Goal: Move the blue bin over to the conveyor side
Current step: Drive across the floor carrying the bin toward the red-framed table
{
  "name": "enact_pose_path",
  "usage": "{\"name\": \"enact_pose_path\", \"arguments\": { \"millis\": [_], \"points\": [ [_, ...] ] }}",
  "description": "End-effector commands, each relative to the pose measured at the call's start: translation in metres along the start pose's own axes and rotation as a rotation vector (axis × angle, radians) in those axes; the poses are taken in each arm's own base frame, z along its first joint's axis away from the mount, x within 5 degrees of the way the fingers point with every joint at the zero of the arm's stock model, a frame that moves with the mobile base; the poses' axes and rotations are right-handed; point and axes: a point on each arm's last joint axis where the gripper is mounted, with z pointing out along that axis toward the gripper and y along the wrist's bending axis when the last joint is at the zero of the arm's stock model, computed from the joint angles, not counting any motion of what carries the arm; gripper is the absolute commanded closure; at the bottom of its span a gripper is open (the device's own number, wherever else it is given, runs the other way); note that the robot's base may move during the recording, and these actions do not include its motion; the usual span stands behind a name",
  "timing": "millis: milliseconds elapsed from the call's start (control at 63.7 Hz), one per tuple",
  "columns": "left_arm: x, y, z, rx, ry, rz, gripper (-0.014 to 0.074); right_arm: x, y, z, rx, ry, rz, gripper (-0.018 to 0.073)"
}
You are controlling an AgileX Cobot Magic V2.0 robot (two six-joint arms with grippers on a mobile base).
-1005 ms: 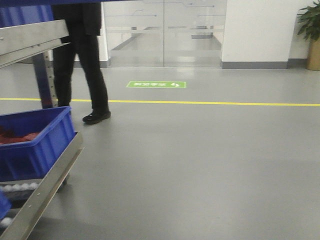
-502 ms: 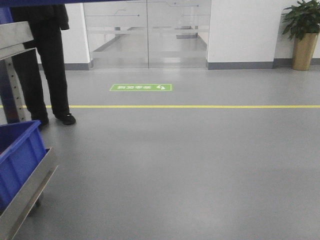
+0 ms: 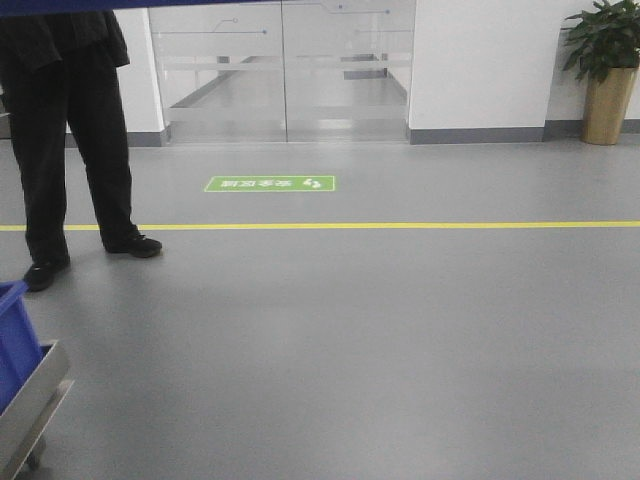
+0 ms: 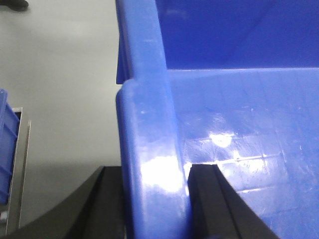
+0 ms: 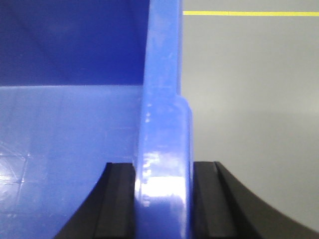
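Gripping blue bin (image 4: 234,144) rim, left gripper (image 4: 154,199) and right gripper (image 5: 163,199) both clamped, wrist views only, front view: floor (image 3: 380,330), person (image 3: 70,150).

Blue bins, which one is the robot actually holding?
The large glossy blue bin filling both wrist views: the left hand and right hand each clamp its rim. The other blue bin, on the metal rack at lower left, sits untouched.

Two bins are counted, the blue bin (image 4: 239,124) and a smaller bin (image 3: 12,345), and two grippers, the left gripper (image 4: 157,199) and right gripper (image 5: 163,199). At one yellow line (image 3: 400,225) one person (image 3: 70,130) is seen; beyond it, one green sign (image 3: 270,184) and one potted plant (image 3: 608,70).
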Motion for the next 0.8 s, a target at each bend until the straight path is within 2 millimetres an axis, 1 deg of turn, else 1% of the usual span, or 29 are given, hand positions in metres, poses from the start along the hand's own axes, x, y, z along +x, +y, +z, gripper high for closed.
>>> {"name": "enact_pose_path", "arguments": {
  "millis": [0, 785],
  "points": [
    [-0.0082, 0.0003, -0.0124, -0.026, -0.124, 0.036, 0.0615, -0.0108, -0.0076, -0.0135, 0.066, -0.145, -0.037, 0.0638],
    [-0.0082, 0.0003, -0.0124, -0.026, -0.124, 0.036, 0.0615, -0.0120, -0.0074, -0.0137, 0.063, -0.158, -0.037, 0.0638]
  ]
}}
